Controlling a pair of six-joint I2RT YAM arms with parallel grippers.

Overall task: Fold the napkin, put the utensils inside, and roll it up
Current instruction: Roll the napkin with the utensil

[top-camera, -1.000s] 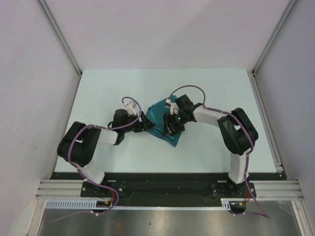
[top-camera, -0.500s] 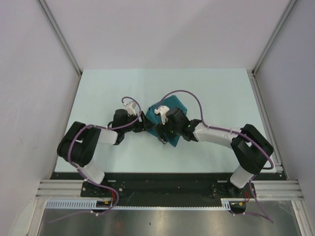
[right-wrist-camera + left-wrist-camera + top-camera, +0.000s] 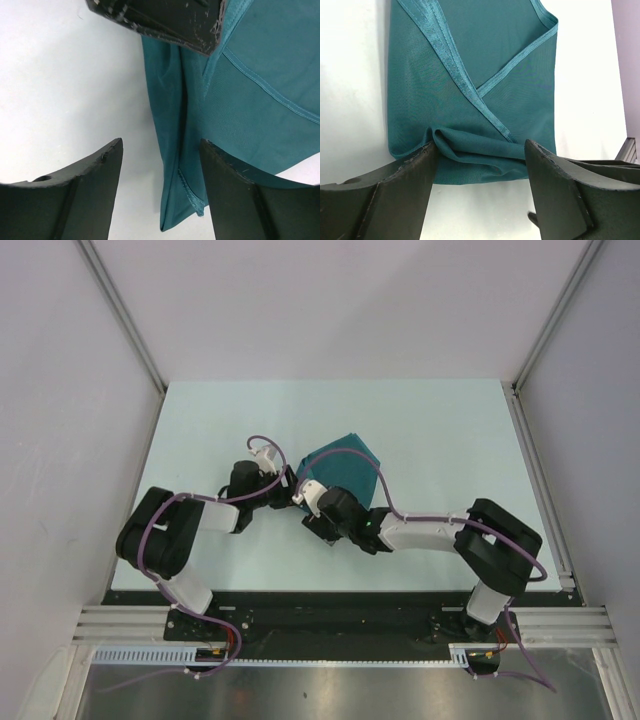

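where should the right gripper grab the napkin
Pinch the folded edge of the napkin near its free corner, probably coming from above with the right gripper astride it. That edge lies as a narrow layered strip between the open jaws, and the left gripper sits at its far end.

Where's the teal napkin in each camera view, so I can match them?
Top external: the napkin lies near the picture's centre.
Left wrist: it fills the upper middle, its near fold between the fingers of the left tool.
Right wrist: it covers the right side.
Shared landmark: the left tool at the napkin's corner, likely its finger atop the right wrist view.
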